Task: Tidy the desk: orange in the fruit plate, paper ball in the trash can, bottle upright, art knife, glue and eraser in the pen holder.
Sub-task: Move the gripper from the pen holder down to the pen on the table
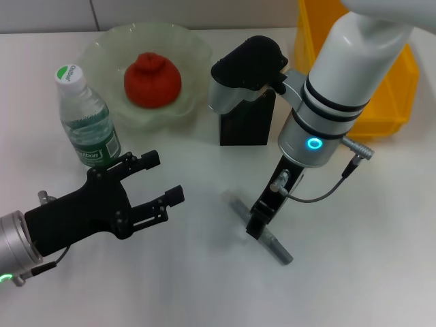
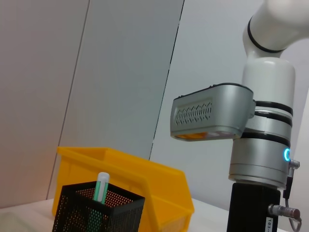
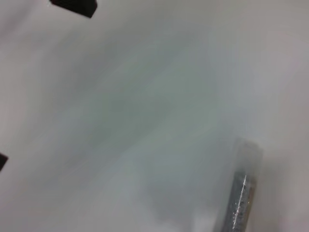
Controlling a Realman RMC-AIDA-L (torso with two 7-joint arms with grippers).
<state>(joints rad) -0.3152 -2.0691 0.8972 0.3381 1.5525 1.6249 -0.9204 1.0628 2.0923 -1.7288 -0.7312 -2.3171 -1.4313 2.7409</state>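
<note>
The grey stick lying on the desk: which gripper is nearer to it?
Right. The right gripper is directly over the grey stick; the left gripper, open, is off to its left near the bottle.

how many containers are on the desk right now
3: the fruit plate at the back left, the pen holder mid-back, the trash can back right. Others may hide behind the arm.
</note>
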